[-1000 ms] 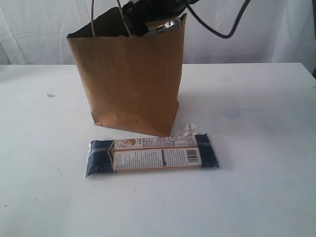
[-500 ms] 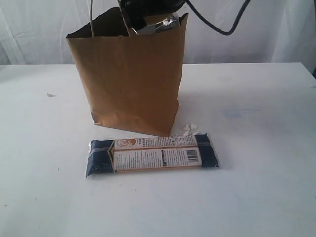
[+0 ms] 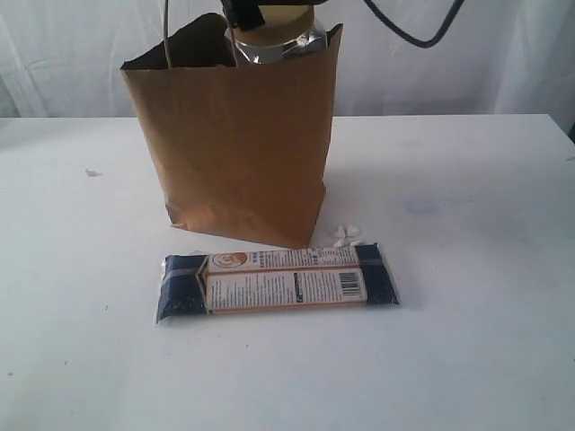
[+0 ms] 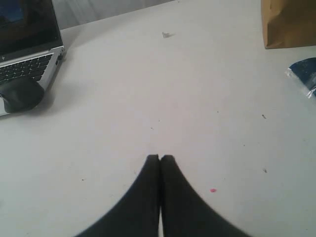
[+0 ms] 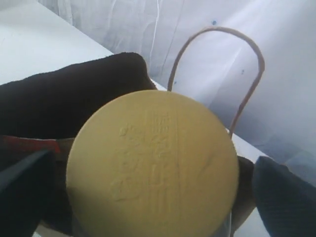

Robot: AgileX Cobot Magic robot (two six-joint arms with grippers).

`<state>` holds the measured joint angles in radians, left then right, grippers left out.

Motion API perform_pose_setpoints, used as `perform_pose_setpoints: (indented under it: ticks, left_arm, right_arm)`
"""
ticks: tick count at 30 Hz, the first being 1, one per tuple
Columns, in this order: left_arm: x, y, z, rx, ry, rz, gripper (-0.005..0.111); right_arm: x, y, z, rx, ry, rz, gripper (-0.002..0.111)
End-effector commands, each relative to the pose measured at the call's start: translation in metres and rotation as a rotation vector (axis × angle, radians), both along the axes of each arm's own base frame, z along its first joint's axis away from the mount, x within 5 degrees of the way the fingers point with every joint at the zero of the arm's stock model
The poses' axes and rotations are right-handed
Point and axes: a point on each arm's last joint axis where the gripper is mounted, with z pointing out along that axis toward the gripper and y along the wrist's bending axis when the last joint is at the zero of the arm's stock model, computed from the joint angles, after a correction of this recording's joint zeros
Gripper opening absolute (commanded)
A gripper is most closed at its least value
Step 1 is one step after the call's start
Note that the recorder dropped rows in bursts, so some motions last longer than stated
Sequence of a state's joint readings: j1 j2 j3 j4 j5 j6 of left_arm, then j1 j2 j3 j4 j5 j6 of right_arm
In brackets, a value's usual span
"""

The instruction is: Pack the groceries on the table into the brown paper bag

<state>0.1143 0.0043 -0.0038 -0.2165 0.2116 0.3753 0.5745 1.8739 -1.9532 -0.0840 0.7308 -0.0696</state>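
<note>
My right end effector (image 5: 151, 160) hangs open over the mouth of the brown paper bag (image 3: 234, 153) and grips nothing. Its two dark fingers (image 5: 24, 197) stand wide apart, one on each side of the mustard-yellow lid (image 3: 274, 16), with a gap between each finger and the lid's edge. The clear jar (image 3: 280, 45) is directly beneath it, upright inside the bag, with its shoulder and lid rising above the bag's rim. One twisted paper handle (image 5: 217, 74) arches up just beyond the lid. From the exterior view I see only a black part of this end effector at the top edge, right by the lid, and I cannot tell whether they touch.

My left end effector (image 4: 160, 159) is closed. Its black tips are pressed together on nothing, hovering above bare worktop (image 4: 148, 89). Well ahead of it and off to one side are a corner of the bag and one navy end of the long packet (image 3: 278, 285). Off to its other side sits an open laptop (image 4: 27, 59) with a black mouse (image 4: 19, 94) at its edge.

The packet lies flat on the worktop just in front of the bag's base, far below the right end effector. A few white crumbs (image 3: 346, 235) lie beside it, near the bag's corner.
</note>
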Motion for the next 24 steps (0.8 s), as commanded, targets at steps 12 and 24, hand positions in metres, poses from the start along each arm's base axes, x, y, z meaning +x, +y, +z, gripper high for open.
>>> perform_pose_setpoints:
  ticks: [12,24]
  left_arm:
    - [0.000,0.000,-0.001,-0.003,-0.003,0.002,0.000]
    - [0.000,0.000,-0.001,-0.003,-0.003,0.002,0.000]
  right_arm:
    - [-0.037,-0.016,0.044,0.151,0.059,0.007,0.102]
    - [-0.090,-0.046,0.058,-0.020,0.293,0.050,0.102]
